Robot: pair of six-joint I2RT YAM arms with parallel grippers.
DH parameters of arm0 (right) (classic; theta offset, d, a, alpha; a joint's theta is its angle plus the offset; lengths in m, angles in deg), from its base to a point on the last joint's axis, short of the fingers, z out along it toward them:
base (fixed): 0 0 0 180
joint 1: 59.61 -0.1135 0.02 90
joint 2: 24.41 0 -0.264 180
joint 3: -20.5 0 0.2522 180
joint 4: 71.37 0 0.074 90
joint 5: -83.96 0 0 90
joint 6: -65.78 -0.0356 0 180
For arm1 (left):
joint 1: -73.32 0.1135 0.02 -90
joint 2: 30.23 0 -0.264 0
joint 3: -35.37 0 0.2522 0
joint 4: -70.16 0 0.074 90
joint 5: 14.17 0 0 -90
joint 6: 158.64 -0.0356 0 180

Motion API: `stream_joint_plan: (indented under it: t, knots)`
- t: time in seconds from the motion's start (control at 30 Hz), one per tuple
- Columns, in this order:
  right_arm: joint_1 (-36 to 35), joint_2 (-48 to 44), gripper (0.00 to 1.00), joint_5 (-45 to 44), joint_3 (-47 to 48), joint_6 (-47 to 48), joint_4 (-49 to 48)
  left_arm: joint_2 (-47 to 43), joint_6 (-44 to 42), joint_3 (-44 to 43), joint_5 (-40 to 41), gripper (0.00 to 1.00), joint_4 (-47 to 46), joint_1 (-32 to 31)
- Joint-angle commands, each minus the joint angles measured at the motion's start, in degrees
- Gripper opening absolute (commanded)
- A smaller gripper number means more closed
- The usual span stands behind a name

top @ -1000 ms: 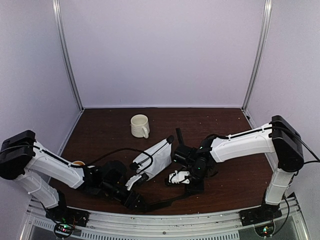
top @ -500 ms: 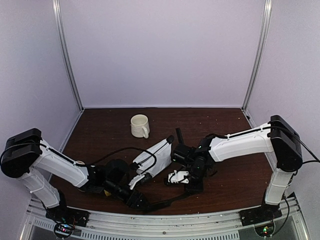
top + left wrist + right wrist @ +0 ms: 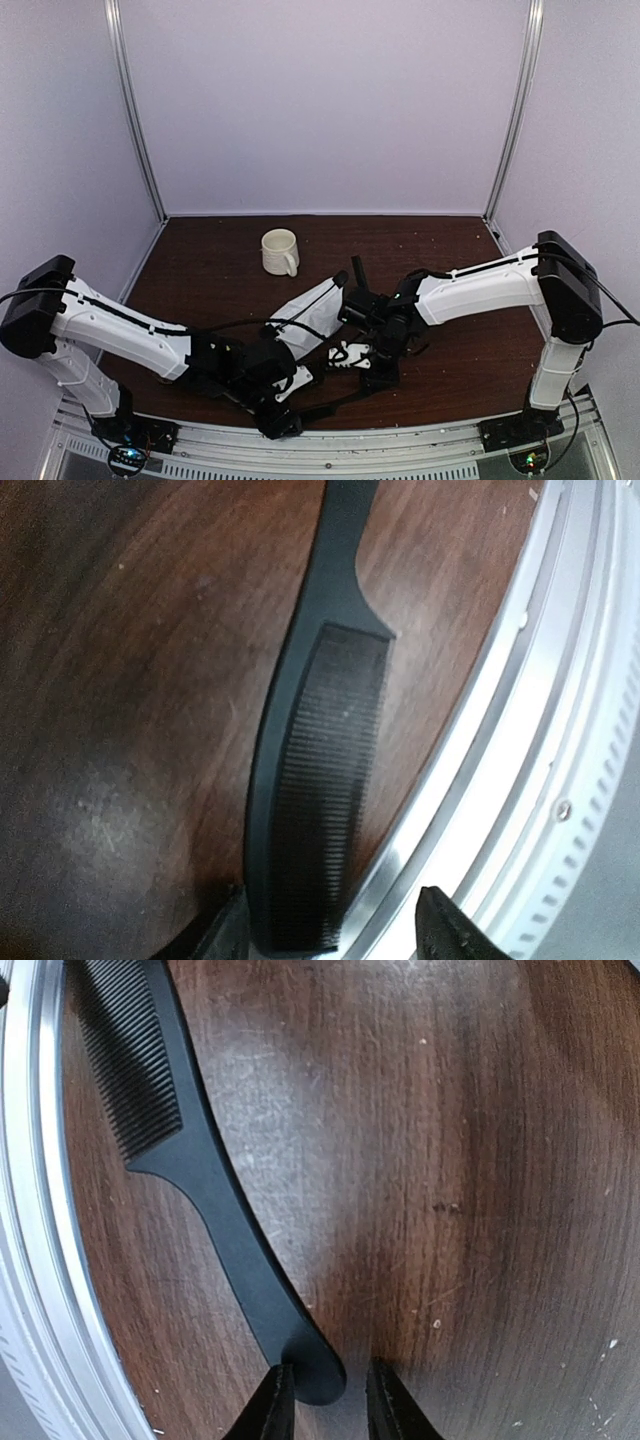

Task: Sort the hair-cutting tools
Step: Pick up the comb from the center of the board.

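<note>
Dark wood table [image 3: 450,260], comb [image 3: 320,770] lying right beside the metal rail [image 3: 520,730]. My left gripper [image 3: 335,925] is straddling its teeth, wide open, holding nothing. My right gripper [image 3: 330,1392] is hugging the handle tip, can't tell if it's pinching. I'm worrying both pulling at once twists it into that rail.

Cream ceramic mug [image 3: 279,251] sitting upright near the back of the dark brown wooden table [image 3: 450,240], white zip pouch [image 3: 312,312] lying nearer, ribbed silver metal rail [image 3: 540,730] along the front edge.
</note>
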Motion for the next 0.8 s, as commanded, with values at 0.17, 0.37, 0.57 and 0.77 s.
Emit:
stream_joint_plan:
  t: [0.17,0.37,0.57,0.77]
  knots:
    - [-0.62,1.79,0.27,2.46,-2.12,1.65,-0.72,6.71,-3.97,-9.13,19.25,0.60,23.92,-5.71]
    - [-0.62,1.15,0.27,3.60,-2.47,2.50,-0.40,9.20,-5.93,-11.37,19.53,0.60,24.99,-7.68]
    - [-0.63,0.31,0.26,4.37,-3.54,3.92,0.22,4.84,-10.53,-8.18,11.82,0.61,20.58,-7.77]
    - [-0.62,0.99,0.26,4.29,-3.39,4.27,0.75,7.43,-10.95,-9.08,11.57,0.61,20.61,-7.77]
